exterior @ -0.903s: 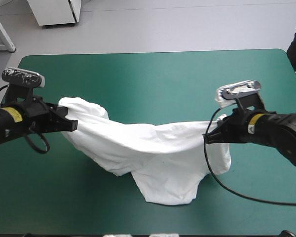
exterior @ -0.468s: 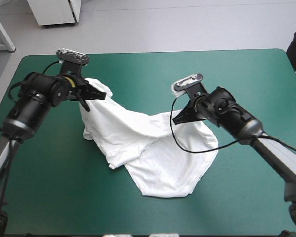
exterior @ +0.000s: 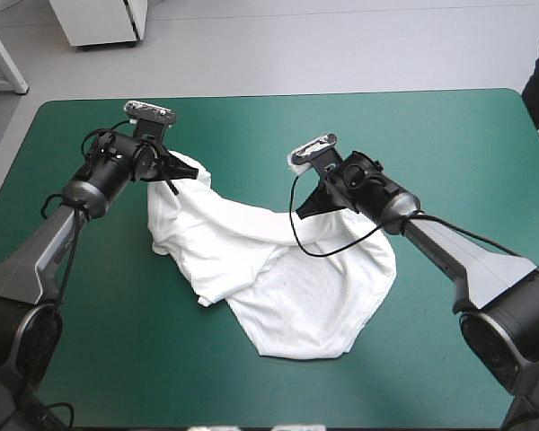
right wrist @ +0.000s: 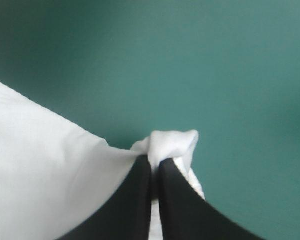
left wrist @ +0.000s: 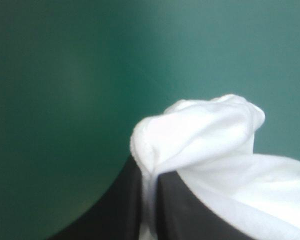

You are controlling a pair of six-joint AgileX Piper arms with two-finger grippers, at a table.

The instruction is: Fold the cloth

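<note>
On the teal-green cover (exterior: 449,135), nearest the robot, lies the rumpled lower body of the white T-shirt (exterior: 292,296), loosely spread. At the T-shirt's far right corner: right gripper (exterior: 304,212), black fingers pinching a fold of cloth. At its far left corner, farthest back: left gripper (exterior: 190,175), likewise pinching a bunched fold.

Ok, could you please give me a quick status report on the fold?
Left claw shut on the T-shirt. Right claw likewise. T-shirt crumpled, draped between them on the table. Nothing seen in the way.
</note>
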